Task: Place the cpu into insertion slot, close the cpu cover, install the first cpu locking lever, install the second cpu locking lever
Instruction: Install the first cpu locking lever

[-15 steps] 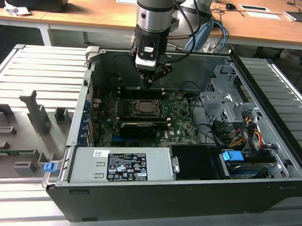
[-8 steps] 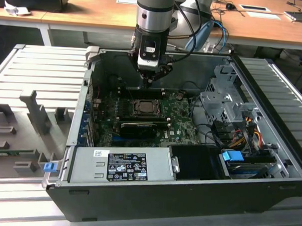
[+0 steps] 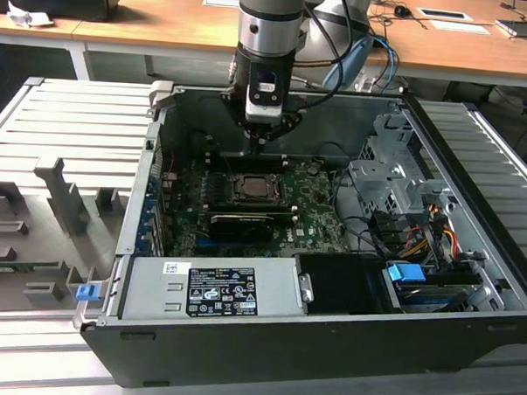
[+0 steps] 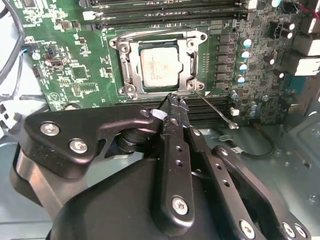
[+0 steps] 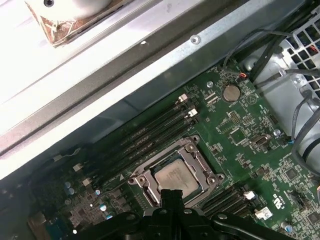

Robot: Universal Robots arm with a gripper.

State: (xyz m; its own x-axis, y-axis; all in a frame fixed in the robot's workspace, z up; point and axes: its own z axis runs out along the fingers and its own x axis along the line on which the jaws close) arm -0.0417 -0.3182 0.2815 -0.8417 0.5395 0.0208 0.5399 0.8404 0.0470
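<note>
Exterior view's left: grey case wall. Centre, on green board: cpu sits flat in socket, silver top up. Square, so no long axis. Cover lies down over it, window framing chip. My fingers hang just above socket edge, pinched together, nothing between them. Thin wire lever angles away from socket corner.

My judgement: chip light, stiff, fragile underneath, so take by edges only. Lever springy and slick; press near its hooked end.
</note>
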